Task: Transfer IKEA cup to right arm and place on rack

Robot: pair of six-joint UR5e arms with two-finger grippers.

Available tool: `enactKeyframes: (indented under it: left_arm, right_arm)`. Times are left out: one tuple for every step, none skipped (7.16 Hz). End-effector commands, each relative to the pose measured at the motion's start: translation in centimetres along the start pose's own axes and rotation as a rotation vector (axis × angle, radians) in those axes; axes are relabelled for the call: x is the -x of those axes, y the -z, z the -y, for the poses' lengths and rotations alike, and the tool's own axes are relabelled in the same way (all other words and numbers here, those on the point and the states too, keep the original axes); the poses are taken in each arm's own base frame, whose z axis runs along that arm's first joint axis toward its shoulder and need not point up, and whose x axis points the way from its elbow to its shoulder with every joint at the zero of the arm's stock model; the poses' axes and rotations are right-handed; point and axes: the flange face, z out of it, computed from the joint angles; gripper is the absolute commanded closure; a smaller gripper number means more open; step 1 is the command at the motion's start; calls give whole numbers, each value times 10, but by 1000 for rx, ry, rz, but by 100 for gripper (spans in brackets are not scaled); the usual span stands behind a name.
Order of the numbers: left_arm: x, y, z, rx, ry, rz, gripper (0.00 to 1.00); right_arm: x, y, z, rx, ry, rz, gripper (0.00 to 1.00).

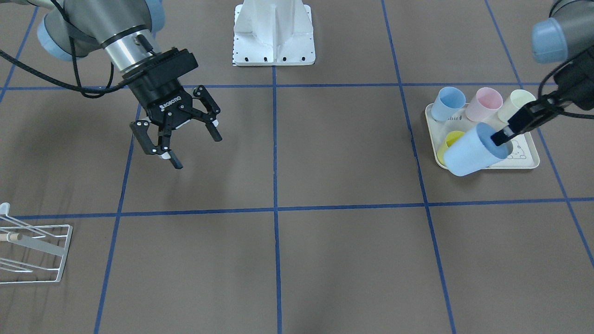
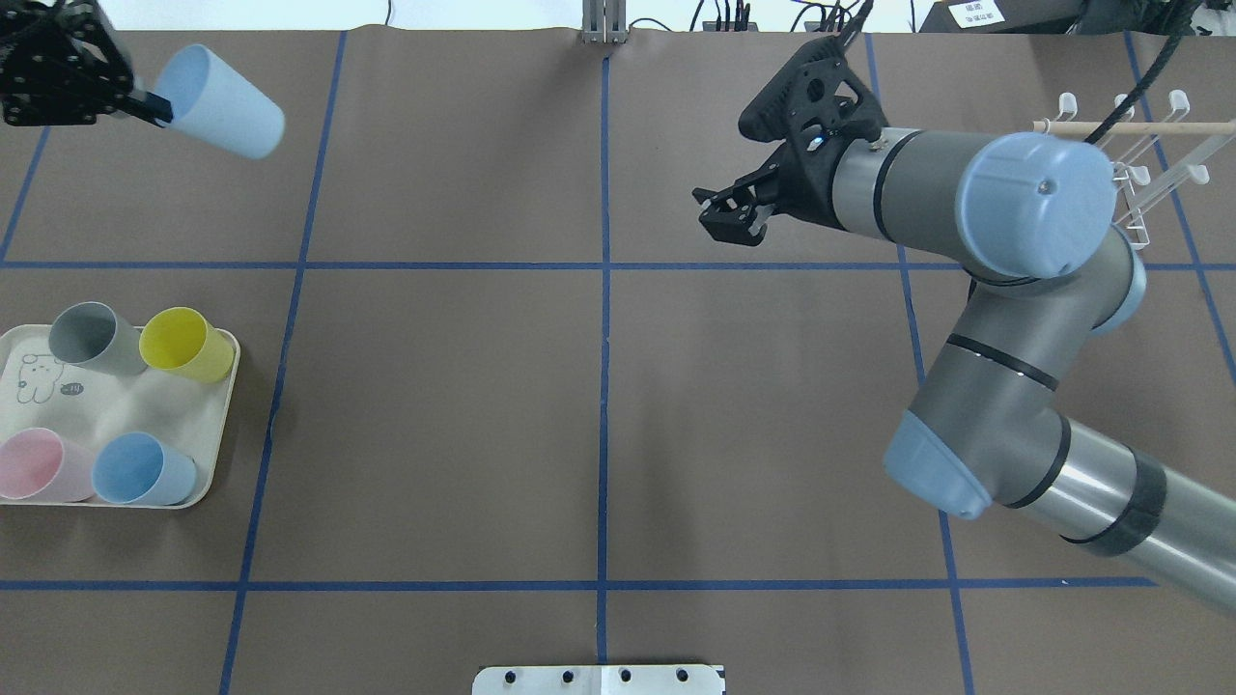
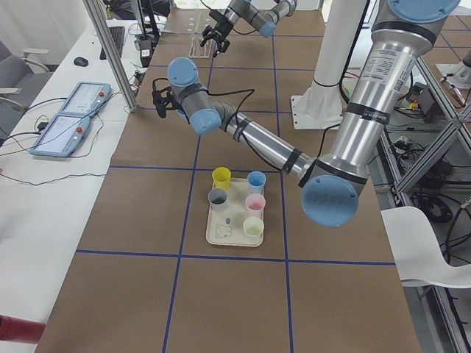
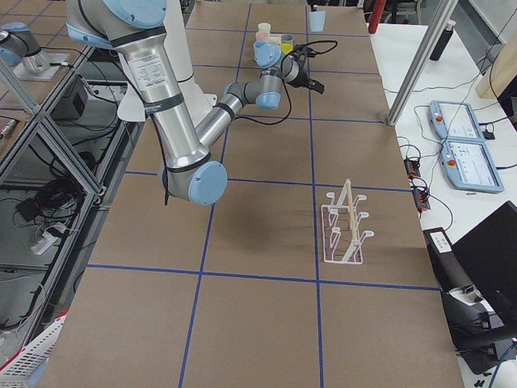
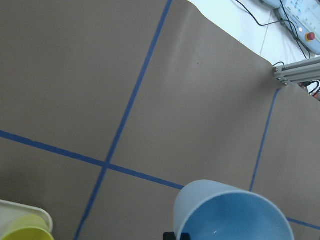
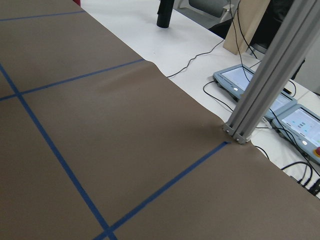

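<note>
A light-blue IKEA cup point(image 1: 473, 150) hangs tilted in the air over the front edge of the tray, with my left gripper point(image 1: 500, 138) shut on its rim. From overhead the same cup point(image 2: 217, 101) shows at the far left, mouth toward the left gripper point(image 2: 154, 108). Its open mouth fills the bottom of the left wrist view point(image 5: 232, 212). The right arm's gripper point(image 1: 196, 150) hovers open and empty above the mat, far from the cup. The white wire rack point(image 1: 35, 253) with its wooden dowel stands at the table's right end point(image 2: 1139, 164).
A cream tray point(image 1: 487, 167) holds several other cups: blue, pink, cream, yellow and grey. The tray point(image 2: 217, 425) lies on the robot's left side. The white robot base plate point(image 1: 274, 32) sits at the near middle edge. Blue tape lines grid the brown mat.
</note>
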Motion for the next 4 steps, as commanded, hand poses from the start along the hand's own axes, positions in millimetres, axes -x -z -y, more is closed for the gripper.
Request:
enactKeyframes:
  left_arm:
    - [-66,-41,-44,92,49,-23,100]
    - [-73,-47,-49,104,56,-24,100]
    - [-80,-55,-57,123,58,-23,100]
    - [-104,-68,-77,156,47,-31,100]
  right_arm:
    - [21,-15,-4,-118,25,75,1]
    - [25,-24,-16,-195,44,108,1]
    - [27,-33,-24,-238,70,123,1]
    - [29,-38,-21,-281,72,135,1]
